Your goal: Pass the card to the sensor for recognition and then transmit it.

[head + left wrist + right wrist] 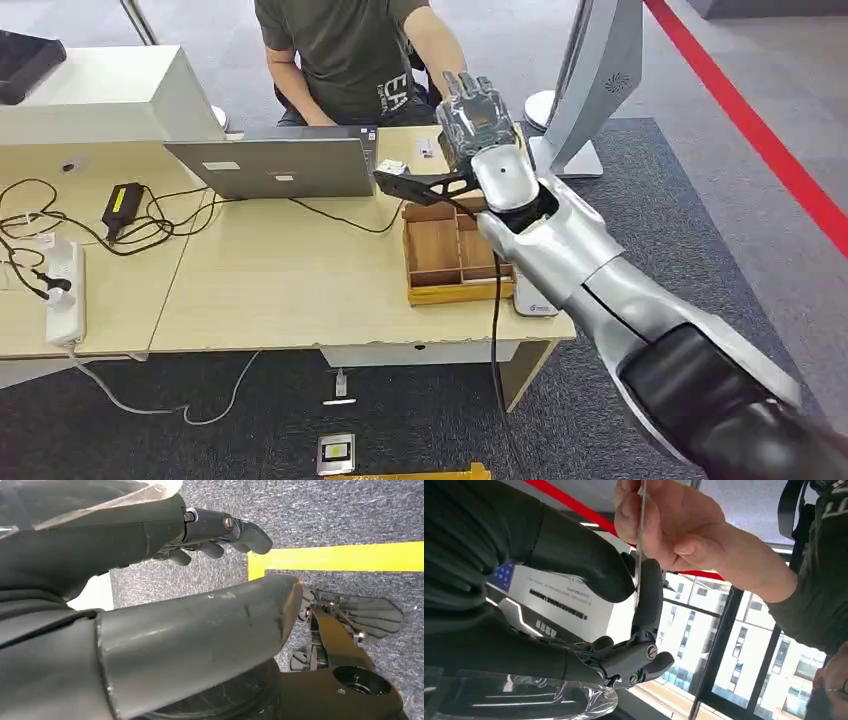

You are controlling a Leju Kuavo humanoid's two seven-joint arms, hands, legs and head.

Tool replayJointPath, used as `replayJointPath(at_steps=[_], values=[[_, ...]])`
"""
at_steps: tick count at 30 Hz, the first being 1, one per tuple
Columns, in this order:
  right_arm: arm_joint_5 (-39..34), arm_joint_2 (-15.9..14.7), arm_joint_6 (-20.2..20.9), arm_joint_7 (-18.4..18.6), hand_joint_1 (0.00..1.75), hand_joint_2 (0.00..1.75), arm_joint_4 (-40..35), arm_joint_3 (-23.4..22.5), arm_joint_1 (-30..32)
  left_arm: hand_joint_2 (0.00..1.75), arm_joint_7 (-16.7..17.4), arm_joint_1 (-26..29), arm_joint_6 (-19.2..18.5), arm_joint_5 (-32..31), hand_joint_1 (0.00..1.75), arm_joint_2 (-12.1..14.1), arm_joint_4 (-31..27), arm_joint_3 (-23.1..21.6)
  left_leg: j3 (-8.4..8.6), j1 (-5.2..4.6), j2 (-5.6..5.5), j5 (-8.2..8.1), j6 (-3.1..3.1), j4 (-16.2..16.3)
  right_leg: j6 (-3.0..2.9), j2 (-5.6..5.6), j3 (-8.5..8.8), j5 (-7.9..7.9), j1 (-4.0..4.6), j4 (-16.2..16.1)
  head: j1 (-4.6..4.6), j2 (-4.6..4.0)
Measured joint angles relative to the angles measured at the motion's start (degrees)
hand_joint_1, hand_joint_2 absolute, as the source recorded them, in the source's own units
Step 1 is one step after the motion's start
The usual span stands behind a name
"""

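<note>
Handover under way: the robot's right hand [478, 112] reaches over the far edge of the desk [270, 275] toward a seated person [350, 50]. In the right wrist view the card [639, 545] is seen edge-on, pinched between the thumb and a dark finger [649, 597] of the right hand, w/ the person's hand [664, 522] gripping the same card at its other end. Both hold it at once. The left hand [220, 530] hangs low over carpet by a yellow floor line [340, 557], fingers loosely curled around nothing.

On the desk: a laptop [275, 165] just beside the reaching arm, a wooden divided tray [445, 255] under the forearm, a power strip [62, 290] and tangled cables well apart to the left.

Judged from the shared grip, the sensor pass looks done and transmission is the step in hand. To do it well: keep the arm steady, let the person's pull set the timing, then ease thumb and finger apart rather than snapping them wide, so the card slips out flat and isn't bent or dropped. Don't draw the arm back until the card is fully free.
</note>
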Motion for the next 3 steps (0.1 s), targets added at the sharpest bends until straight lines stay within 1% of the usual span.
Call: replayJointPath(at_steps=[2,3], values=[[0.02,0.0,0.0,0.02,1.75,1.75,0.04,0.39,0.0,0.0,0.02,0.0,0.13,0.04,0.0,-0.04,0.0,0.0,0.0,0.0,0.0,0.0,0.0,0.0,0.0,0.0,0.0,0.0,0.0,0.0,0.0,0.0],[0.09,0.0,0.04,0.09,0.0,1.75,0.11,0.55,0.0,0.0,0.15,-0.01,0.33,0.2,0.0,-0.07,0.0,0.02,0.0,0.0,0.0,0.0,0.0,0.0,0.0,0.0,0.0,0.0,0.0,0.0,-0.02,0.0]])
